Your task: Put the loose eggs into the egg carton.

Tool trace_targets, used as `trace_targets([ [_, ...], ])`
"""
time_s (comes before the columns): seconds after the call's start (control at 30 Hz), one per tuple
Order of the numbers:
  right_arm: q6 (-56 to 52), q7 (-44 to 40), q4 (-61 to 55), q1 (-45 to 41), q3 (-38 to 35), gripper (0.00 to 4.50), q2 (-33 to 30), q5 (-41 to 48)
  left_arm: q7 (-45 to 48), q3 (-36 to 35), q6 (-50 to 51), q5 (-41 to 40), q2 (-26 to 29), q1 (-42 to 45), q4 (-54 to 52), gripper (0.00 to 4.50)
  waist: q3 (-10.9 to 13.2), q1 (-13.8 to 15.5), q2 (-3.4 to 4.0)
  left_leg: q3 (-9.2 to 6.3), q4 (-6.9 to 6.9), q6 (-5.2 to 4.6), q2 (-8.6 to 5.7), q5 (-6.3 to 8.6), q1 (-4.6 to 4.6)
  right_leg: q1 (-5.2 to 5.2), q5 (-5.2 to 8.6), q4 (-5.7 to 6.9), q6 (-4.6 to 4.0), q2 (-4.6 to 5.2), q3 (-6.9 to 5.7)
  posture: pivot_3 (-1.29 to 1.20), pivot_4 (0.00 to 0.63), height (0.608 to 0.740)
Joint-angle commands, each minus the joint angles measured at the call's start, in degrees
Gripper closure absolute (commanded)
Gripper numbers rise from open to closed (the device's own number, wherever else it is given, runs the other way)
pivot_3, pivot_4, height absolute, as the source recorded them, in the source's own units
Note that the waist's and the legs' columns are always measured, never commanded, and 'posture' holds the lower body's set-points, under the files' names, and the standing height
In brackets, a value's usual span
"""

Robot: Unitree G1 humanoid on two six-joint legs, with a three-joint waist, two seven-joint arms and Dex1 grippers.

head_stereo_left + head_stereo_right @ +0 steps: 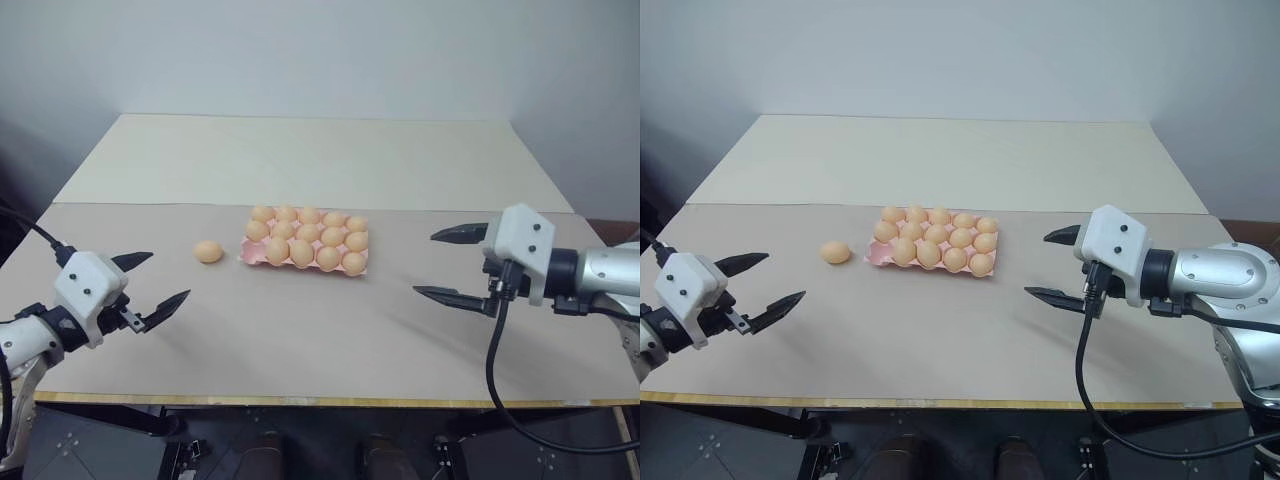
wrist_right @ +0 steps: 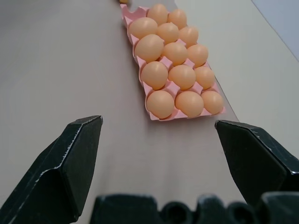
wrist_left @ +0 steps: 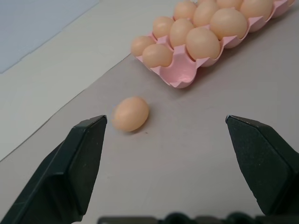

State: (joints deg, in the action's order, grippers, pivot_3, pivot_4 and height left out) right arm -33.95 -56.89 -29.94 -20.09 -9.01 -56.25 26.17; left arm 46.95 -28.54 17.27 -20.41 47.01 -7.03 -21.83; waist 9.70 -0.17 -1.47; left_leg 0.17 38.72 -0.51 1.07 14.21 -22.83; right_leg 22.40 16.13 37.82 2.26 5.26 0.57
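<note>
So the pink egg carton [image 1: 305,240] sits mid-table on the tan board [image 1: 300,340], and one loose egg [image 1: 208,251] lies on the board just off the carton's left end, not touching it. From the head views the carton looks pretty much packed with eggs, but the left wrist view tells more: the corner cup [image 3: 183,74] nearest the loose egg is bare pink, with filled cups right behind it. The right wrist view looks down the carton lengthwise from the other end and shows its cups full of eggs; the far end is too small there to make out that bare cup, I think. The left gripper [image 1: 152,285] hangs over the near left part of the board, fingers spread wide with nothing between them, well apart from the loose egg. The right gripper [image 1: 452,263] is out to the right of the carton, also wide open and empty, pointed toward it. Behind the board there's a paler tabletop [image 1: 300,160] running back to the wall.
</note>
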Motion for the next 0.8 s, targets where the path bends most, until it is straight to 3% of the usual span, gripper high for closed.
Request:
trace_targets([
  [0.03,2.0,-0.7,0.2,-1.9,0.0,0.00,0.2,0.9,-3.4,-0.3,2.0,1.2,0.2,1.2,-1.2,0.09,0.0,0.0,0.00,0.00,0.00,0.00,0.00,0.00,0.00,0.00,0.00,0.00,0.00,0.00,0.01,0.00,0.150,0.740],
  [0.23,2.2,-1.0,0.5,-2.5,0.8,0.00,0.0,0.7,-10.2,7.9,2.1,7.0,-1.2,12.4,8.2,0.09,0.0,0.7,0.00,-0.03,0.04,0.00,-0.08,0.00,0.01,-0.02,0.00,0.04,0.00,0.01,-0.05,0.00,0.150,0.740],
  [0.47,0.5,0.7,-1.6,-1.8,0.1,0.00,0.0,1.2,-9.8,20.5,-7.7,15.7,-3.2,29.6,31.6,0.09,0.0,0.7,-0.01,0.00,0.02,-0.04,-0.10,0.02,-0.14,0.11,-0.01,-0.02,0.01,-0.01,-0.03,0.00,0.150,0.740],
  [0.8,-3.1,4.0,-6.3,3.4,-4.9,0.00,-0.9,2.5,-4.4,25.8,-17.8,16.9,-7.3,41.8,56.3,0.09,0.0,0.7,-0.02,0.03,0.13,-0.04,-0.13,0.02,-0.44,0.48,-0.01,0.19,0.02,0.00,-0.01,0.00,0.150,0.740],
])
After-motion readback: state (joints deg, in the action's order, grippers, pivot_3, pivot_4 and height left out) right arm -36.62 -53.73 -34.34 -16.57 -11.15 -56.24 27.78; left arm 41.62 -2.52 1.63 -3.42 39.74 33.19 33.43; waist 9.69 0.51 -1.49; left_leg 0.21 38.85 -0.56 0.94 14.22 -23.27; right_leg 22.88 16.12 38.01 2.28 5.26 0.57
